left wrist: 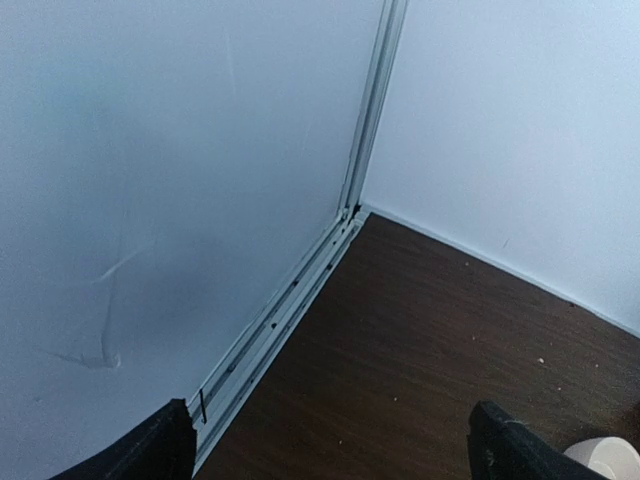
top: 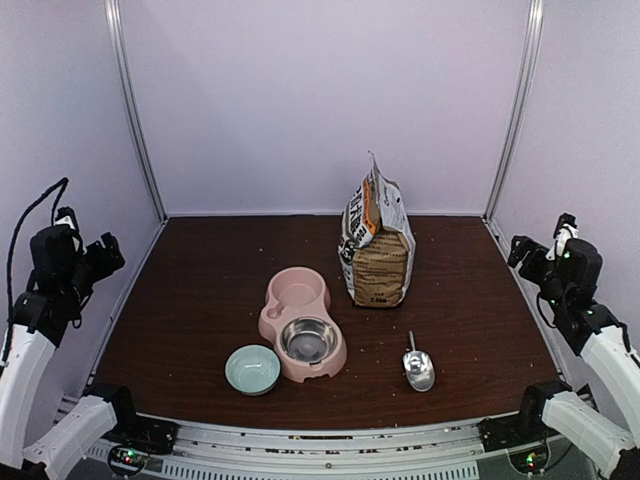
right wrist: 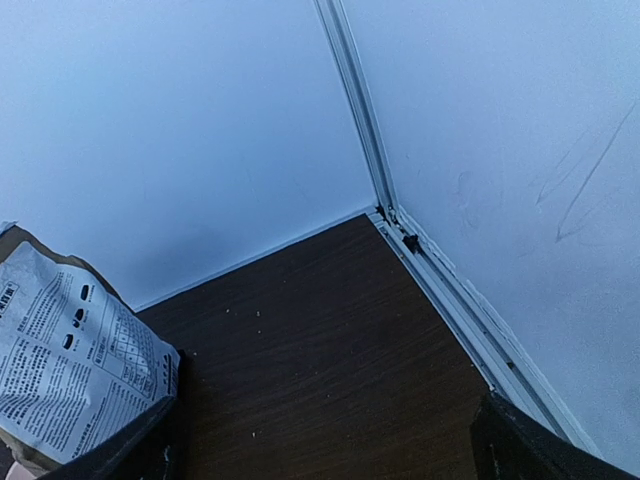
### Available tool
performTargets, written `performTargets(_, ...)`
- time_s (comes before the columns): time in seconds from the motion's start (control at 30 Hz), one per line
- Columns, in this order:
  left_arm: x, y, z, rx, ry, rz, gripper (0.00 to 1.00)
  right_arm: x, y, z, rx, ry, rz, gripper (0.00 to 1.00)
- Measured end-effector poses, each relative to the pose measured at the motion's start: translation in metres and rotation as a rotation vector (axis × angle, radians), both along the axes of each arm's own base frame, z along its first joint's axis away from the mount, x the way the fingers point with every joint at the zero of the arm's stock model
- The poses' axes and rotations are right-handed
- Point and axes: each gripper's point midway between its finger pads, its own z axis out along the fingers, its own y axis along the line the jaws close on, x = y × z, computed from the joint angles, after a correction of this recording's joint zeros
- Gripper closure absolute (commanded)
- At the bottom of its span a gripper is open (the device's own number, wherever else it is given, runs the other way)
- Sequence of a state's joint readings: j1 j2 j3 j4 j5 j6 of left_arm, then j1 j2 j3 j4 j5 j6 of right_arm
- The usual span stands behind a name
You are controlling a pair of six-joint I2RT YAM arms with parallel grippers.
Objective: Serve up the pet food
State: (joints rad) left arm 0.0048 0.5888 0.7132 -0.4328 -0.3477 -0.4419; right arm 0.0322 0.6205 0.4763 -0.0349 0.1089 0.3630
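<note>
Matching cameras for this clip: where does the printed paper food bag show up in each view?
Top external: the paper bag stands upright right of centre, beyond and right of the pink double bowl.
Left wrist: not in it.
Right wrist: the paper bag fills the lower left corner, printed side showing.
Shared landmark: the dark brown table top, seen in all three.

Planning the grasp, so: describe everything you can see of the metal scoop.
The metal scoop is small, shiny and silver, steel by its look. Its rounded open pan faces the near edge; its thin straight handle points toward the back. It lies flat on the brown table, right of the pink double bowl and in front of the paper bag, touching neither. It looks empty.
</note>
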Motion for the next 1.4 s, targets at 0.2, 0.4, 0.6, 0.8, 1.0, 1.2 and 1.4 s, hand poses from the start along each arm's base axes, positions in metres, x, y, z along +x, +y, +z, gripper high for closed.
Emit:
performTargets(0.2,-0.013,-0.006,-0.011,-0.035,0.082,-0.023,0.02,-0.005,0.003,-0.002,0.038,0.047,0.012,0.00)
performTargets(0.4,-0.018,-0.012,0.006,0.018,0.069,-0.086,0.02,0.007,0.027,0.018,0.067,0.082,0.132,0.01)
performTargets(0.6,-0.008,-0.017,0.004,0.122,0.132,-0.152,0.02,0.013,0.099,0.047,0.088,0.134,0.357,0.23)
performTargets(0.8,-0.012,-0.016,0.010,0.185,0.114,-0.167,0.02,0.022,0.196,0.057,0.040,0.287,0.531,0.23)
performTargets(1.0,-0.006,-0.019,0.007,0.181,0.123,-0.182,0.02,0.029,0.264,0.058,-0.055,0.369,0.592,0.23)
performTargets(1.2,-0.001,-0.019,-0.003,0.173,0.164,-0.190,0.02,0.038,0.298,0.073,-0.099,0.362,0.597,0.21)
performTargets(1.4,-0.003,-0.020,0.000,0.173,0.151,-0.193,0.02,0.058,0.327,0.076,-0.156,0.361,0.580,0.37)
